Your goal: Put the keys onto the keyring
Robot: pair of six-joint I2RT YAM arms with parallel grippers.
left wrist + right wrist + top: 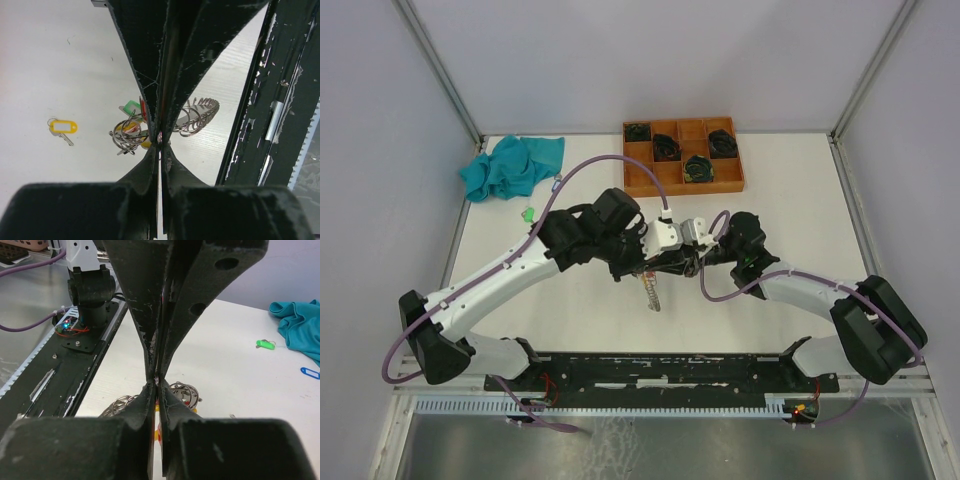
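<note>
Left gripper (159, 150) and right gripper (157, 386), tips meeting, were both clenched at a ring bunch (129, 137) over the white table (800, 200), pale walls (650, 60) around. Yellow-tagged key (63, 127) lay flat, apart.

Keys and keyring bunch, over the white table (800, 200)

You see the yellow-tagged key (63, 127) lying flat and alone: an oval yellow tag on a small ring, with the tiny metal key angled off to one side, well apart from the keyring bunch (131, 134). That bunch is a tangle of silver wire rings with green, red and yellow tags caught in it, and a fanned coil of rings (198, 116) sits just beside it. You can tell that the bunch hangs. The green-tagged key (265, 344) lies flat farther out. A blue tag (310, 372) lies near it, partly cut off at the edge of the view.
</note>
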